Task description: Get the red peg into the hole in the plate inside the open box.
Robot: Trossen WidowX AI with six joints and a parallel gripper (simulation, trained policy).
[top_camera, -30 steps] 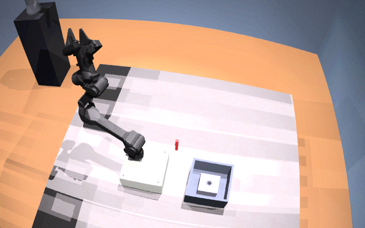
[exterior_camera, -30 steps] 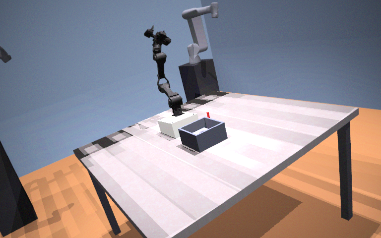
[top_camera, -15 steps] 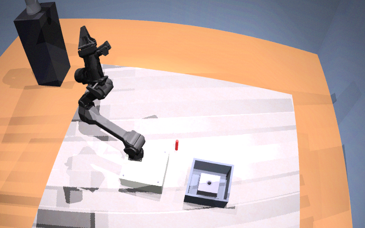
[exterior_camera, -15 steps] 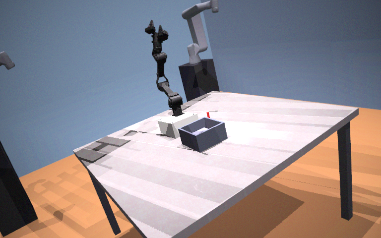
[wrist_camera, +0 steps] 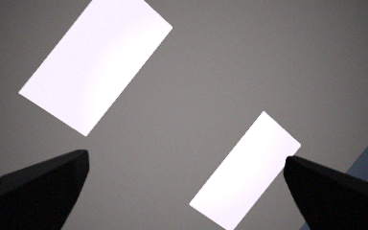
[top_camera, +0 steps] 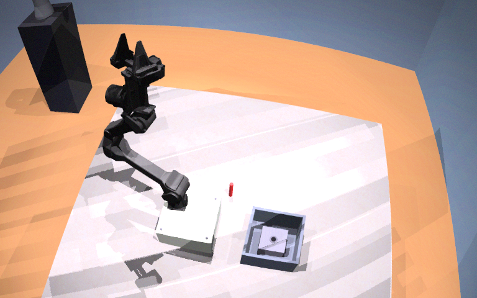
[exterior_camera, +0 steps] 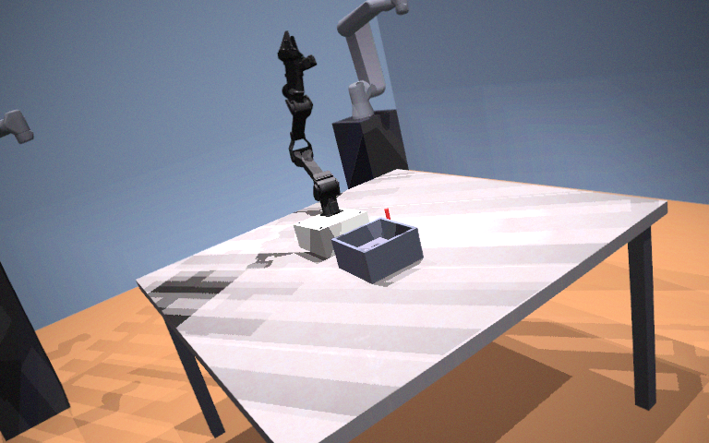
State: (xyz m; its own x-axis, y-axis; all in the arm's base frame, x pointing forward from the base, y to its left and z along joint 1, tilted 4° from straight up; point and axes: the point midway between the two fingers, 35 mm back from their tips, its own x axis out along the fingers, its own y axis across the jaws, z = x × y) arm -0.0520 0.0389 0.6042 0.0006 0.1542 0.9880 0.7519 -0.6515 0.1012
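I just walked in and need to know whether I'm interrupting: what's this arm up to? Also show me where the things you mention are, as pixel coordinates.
Nothing is being handled. The black arm's hand [top_camera: 130,47] [exterior_camera: 289,39] [wrist_camera: 188,162] is raised high, open, with nothing between its fingers. The red peg [top_camera: 231,189] [exterior_camera: 387,213] stands on the table [top_camera: 316,182] [exterior_camera: 366,323], outside the open box [top_camera: 246,259] [exterior_camera: 394,258]. The plate's hole [top_camera: 273,239] has no peg in it.

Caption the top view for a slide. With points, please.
Open gripper [top_camera: 131,45] [wrist_camera: 188,162] raised high, red peg [top_camera: 231,189] [exterior_camera: 387,213] upright on the table, outside the open box [top_camera: 271,264] [exterior_camera: 394,258].
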